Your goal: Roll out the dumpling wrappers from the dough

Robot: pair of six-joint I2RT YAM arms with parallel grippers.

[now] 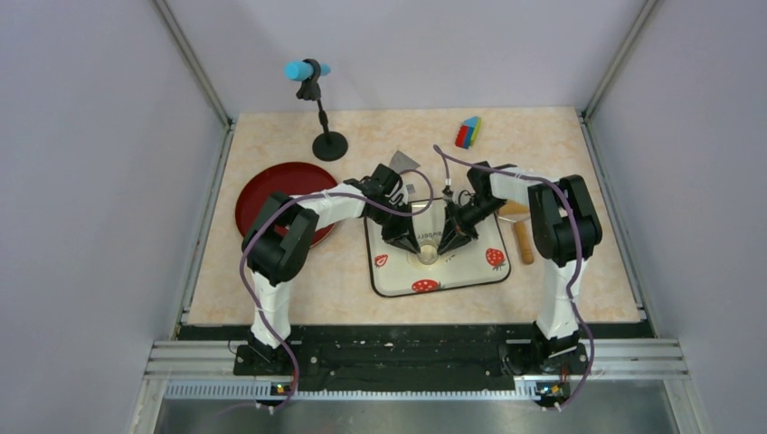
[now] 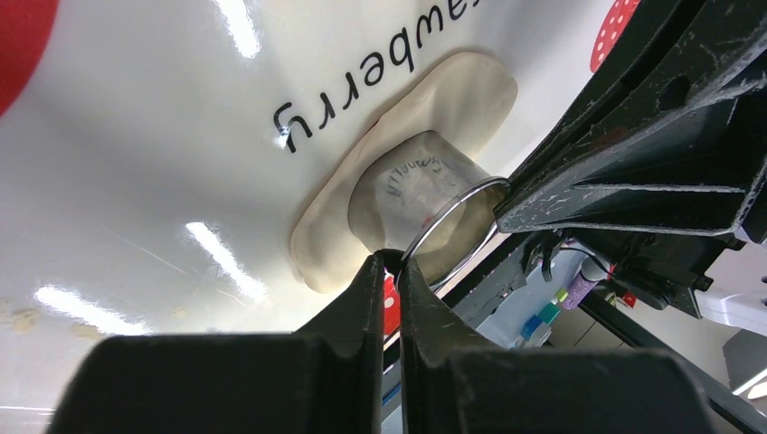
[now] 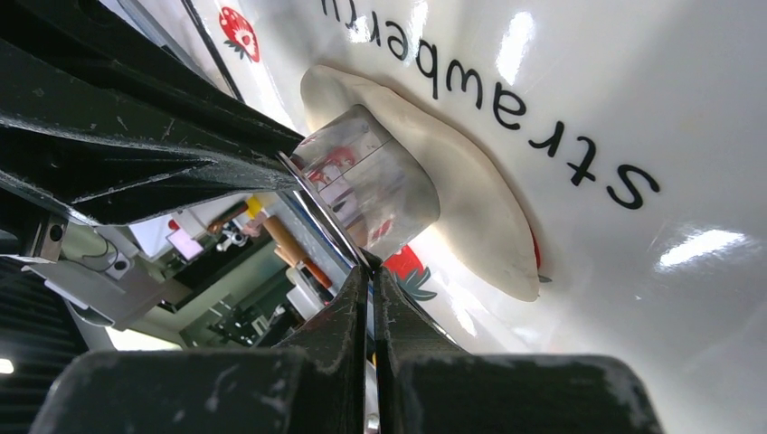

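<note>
One dough sheet [image 2: 457, 90]: a flat, pale oval lying on the white strawberry mat [image 1: 470, 271], on the near half of the mat.
Long axis: in the left wrist view it runs from lower left to upper right. In the right wrist view it runs from upper left to lower right, alongside the printed word.
Ring [image 2: 407, 185]: a shiny metal band standing upright on the dough, open end up, inside the oval's outline.
Hidden: from above, the two arm ends meet over the dough and cover part of it; some shows around the ring, but the oval's direction cannot be read there. In the wrist views the ring wall hides the dough inside it.
Cut off: a wooden rolling pin [image 1: 523, 240] lies on the bench [image 1: 561, 163], partly behind the right arm.
Grip, left: the left fingers [image 2: 362, 307] are almost together, pinching the ring's top rim.
Grip, right: the right fingers [image 3: 348, 307] are closed to a sliver on the rim's opposite side.
</note>
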